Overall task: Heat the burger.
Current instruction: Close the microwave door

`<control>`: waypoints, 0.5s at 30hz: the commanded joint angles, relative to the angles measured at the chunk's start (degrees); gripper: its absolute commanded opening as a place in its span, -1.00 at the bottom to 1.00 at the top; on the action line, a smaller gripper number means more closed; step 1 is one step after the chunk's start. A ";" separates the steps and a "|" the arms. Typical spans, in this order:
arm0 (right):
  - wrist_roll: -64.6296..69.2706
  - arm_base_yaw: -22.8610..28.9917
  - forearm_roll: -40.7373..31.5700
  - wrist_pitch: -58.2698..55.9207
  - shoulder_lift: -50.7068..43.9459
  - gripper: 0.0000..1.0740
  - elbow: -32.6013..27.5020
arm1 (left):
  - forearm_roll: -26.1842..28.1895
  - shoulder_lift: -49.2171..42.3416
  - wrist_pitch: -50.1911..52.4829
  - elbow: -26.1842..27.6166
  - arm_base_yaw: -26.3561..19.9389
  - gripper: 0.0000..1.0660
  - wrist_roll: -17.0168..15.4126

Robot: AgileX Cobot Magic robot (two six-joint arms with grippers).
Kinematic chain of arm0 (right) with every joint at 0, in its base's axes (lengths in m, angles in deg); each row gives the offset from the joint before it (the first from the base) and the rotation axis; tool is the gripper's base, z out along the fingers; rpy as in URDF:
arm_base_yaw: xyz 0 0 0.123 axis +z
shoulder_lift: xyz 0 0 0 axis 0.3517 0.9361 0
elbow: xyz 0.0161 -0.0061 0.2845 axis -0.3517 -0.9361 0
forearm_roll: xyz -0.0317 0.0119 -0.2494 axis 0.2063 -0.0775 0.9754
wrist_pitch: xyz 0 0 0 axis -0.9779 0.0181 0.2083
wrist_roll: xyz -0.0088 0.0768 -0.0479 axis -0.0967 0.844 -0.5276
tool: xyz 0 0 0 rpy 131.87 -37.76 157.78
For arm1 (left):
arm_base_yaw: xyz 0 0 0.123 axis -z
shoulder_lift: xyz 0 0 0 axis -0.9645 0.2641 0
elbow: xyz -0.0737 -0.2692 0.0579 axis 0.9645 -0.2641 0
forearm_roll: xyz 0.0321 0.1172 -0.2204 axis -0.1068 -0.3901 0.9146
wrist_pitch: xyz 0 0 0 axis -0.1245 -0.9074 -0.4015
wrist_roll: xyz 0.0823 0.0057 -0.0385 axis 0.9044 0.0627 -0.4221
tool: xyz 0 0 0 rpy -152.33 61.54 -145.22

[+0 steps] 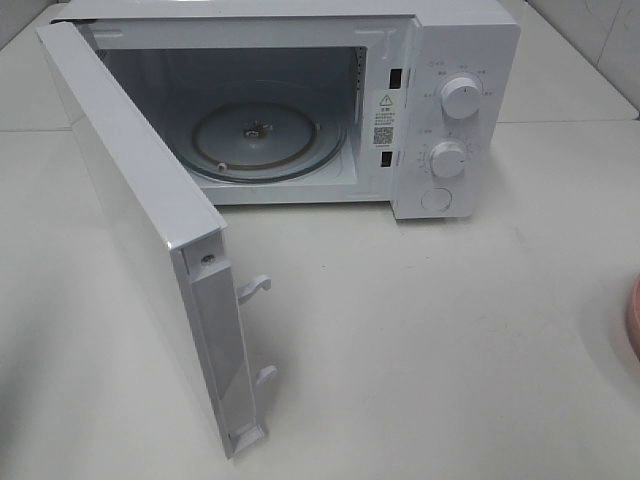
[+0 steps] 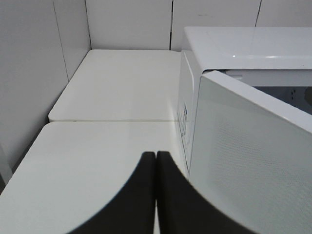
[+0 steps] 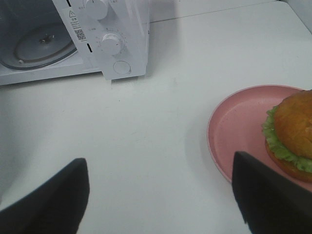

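Microwave (image 1: 300, 110) door (image 1: 140, 240) stands wide open, so you have a clear path to its glass turntable (image 1: 268, 140). Your burger (image 3: 292, 134) waits on the pink plate (image 3: 239, 131), off to the right; the right gripper (image 3: 161, 195) is spread open near it, the left gripper (image 2: 155, 195) closed and empty. A warning-triangle label (image 1: 385, 118) is unreadable.

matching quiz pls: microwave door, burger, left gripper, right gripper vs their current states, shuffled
1. microwave door
2. burger
3. left gripper
4. right gripper

A. fingers spread apart, nothing between them
B. swung wide open
C. fingers pressed together
D. sitting on the pink plate

Pairs: 1-B, 2-D, 3-C, 4-A
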 commanded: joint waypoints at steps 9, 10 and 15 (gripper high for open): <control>-0.57 -0.34 0.06 0.46 -1.66 0.41 -0.17 | -1.32 14.44 37.30 -11.80 -0.34 -1.00 -0.46; -0.57 -0.34 0.06 0.46 -1.66 0.41 -0.17 | -1.60 16.04 38.33 -11.86 -0.34 -1.00 -0.46; -0.57 -0.34 0.06 0.46 -1.66 0.41 -0.17 | -3.84 23.95 42.63 -11.86 -0.34 -1.00 -0.46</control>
